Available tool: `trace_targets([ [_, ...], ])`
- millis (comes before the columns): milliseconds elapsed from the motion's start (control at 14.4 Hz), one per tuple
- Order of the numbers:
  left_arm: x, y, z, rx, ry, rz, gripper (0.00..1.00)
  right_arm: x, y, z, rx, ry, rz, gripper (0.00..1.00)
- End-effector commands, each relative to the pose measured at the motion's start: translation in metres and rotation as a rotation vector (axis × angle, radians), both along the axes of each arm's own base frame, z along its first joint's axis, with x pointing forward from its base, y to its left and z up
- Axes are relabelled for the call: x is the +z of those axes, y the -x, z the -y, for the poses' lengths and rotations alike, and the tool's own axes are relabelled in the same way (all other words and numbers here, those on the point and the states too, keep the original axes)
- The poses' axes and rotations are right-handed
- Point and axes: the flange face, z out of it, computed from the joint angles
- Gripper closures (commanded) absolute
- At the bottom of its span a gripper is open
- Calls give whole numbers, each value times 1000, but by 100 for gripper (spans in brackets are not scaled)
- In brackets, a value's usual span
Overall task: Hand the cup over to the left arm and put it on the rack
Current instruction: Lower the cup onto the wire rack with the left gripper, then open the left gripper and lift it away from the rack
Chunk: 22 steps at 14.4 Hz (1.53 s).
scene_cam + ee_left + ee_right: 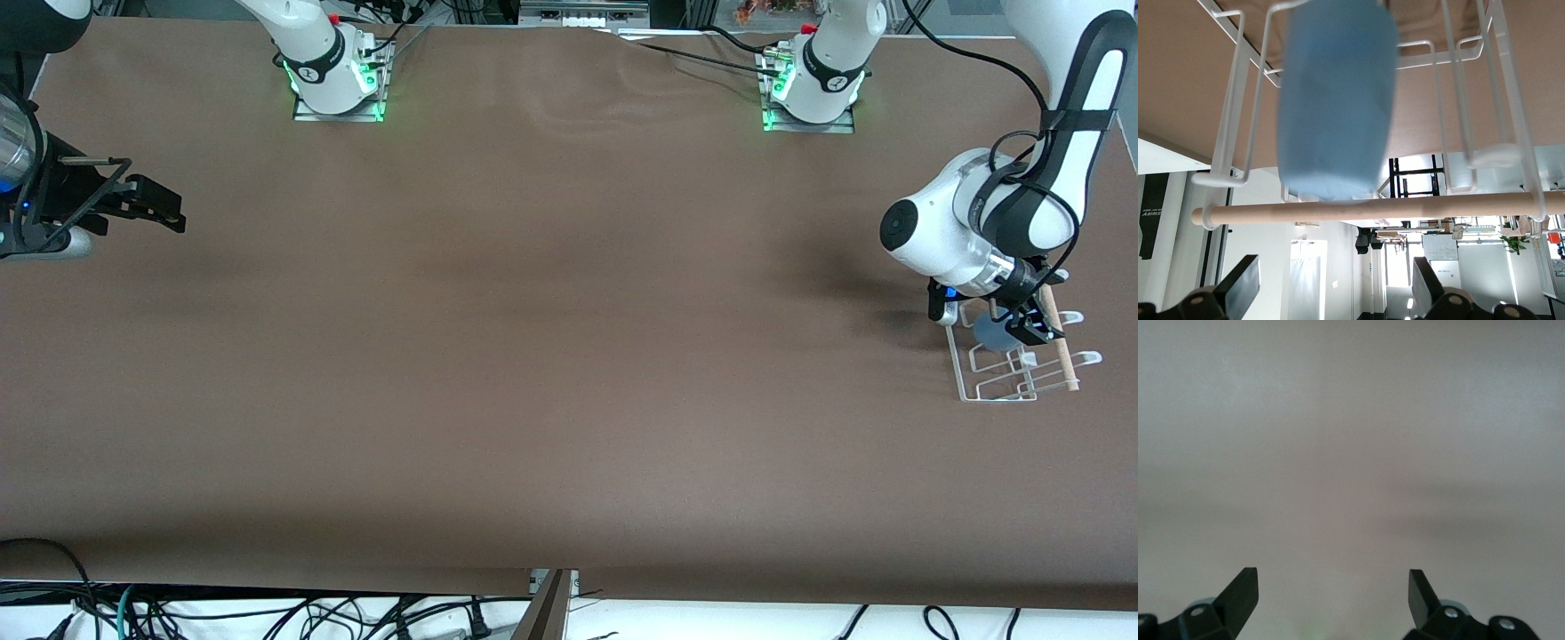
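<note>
Left gripper (1029, 327): right down at the rack, at the left arm's end of the table, fingers (1238, 287) spread wide with nothing touching either one.
Cup (1337, 100): off the jaws, sitting in among the rack's white wire prongs, straight out ahead of the open fingertips and apart from them.
Rack (1005, 391): flat on the table under the left gripper; its wooden dowel (1371, 208) runs crosswise past the cup.
Left arm (1058, 160): bent down sharply over the rack.
Right gripper (164, 212): waiting over the right arm's end of the table, jaws wide apart and empty, only bare table (1351, 453) ahead of the fingertips.
</note>
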Motion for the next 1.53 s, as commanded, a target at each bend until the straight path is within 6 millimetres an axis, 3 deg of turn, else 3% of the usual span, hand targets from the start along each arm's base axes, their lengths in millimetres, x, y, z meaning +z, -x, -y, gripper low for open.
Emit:
trace_targets([
  [0,19,-12,14,-37,-5,42,0,4,-5,3,3,-2,9,1],
  [209,42,-22,41,41,94,103,0,5,-4,3,3,-4,11,1],
  [557,79,-46,110,435,188,95,0,4,-5,3,5,-3,15,1],
  [766,104,-61,138,668,242,100,0,4,-5,3,5,-4,15,1],
  [1184,159,-70,167,1187,546,279,0,4,-5,3,5,-3,15,1],
  [1393,206,-84,168,1207,691,444,0,6,-5,2,3,-4,18,1],
  [1463,221,-87,161,1239,758,507,0,5,-5,2,5,-4,17,1],
])
